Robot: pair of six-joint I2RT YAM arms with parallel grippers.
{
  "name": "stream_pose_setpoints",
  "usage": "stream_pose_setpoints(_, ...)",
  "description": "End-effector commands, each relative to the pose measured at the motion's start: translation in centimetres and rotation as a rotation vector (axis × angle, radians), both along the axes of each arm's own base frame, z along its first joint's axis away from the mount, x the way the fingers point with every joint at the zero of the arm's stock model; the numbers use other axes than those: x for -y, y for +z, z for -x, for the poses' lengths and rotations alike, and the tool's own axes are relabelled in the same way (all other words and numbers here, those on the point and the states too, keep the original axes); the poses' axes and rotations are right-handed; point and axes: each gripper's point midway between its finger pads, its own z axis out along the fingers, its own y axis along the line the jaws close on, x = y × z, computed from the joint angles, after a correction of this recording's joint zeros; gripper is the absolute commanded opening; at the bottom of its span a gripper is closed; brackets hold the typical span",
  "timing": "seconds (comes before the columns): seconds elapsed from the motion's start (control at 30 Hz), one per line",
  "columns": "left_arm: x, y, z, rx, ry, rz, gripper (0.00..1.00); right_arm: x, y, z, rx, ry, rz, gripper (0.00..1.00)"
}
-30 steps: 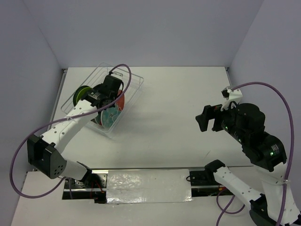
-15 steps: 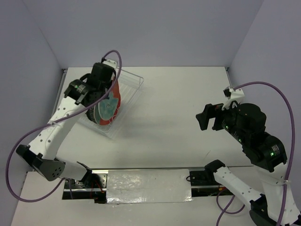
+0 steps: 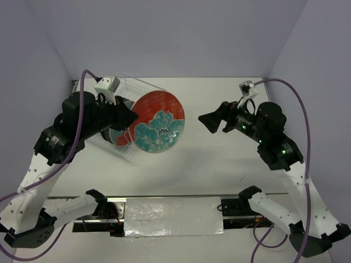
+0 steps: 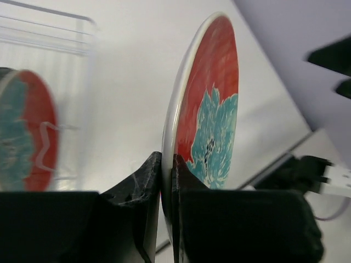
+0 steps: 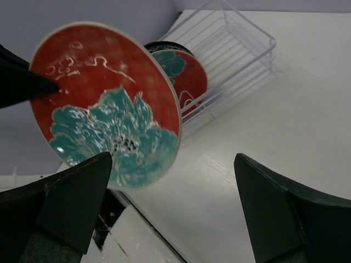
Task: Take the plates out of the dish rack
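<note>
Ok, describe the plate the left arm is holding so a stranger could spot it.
Find the wire dish rack on the left. Beside it, airborne, the left gripper pinches a red plate with a teal flower by its rim; its lookalike sits racked.

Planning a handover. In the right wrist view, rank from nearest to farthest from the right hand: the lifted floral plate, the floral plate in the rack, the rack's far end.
From the right hand:
1. the lifted floral plate, front left, in the air.
2. the floral plate in the rack, behind it, upright.
3. the dish rack's far end, upper right.
</note>
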Motion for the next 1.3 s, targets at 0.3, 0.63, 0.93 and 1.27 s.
stream_pose_setpoints(0.3,5.7,12.1,4.5,0.272,-0.355,0.557,0.00,-3.6,0.7,-0.1,0.032,0.202,-0.107,0.91)
stream_pose_setpoints(0.63,6.3,10.9,2.7,0.269,-0.330,0.563,0.03,-2.8,-0.8,0.6,-0.003,0.276,-0.161,0.00)
stream_pose_setpoints(0.93,-0.4,4.7,-2.9,0.129,0.169,0.211,1.00,6.2,-7.7,-9.1,-0.315,-0.297,-0.413,0.00)
stream_pose_setpoints(1.27,-5.2,2.3,-2.4,0.089,0.311,-0.059,1.00,12.6,-16.1,-21.3,-0.436,-0.557,-0.477,0.00)
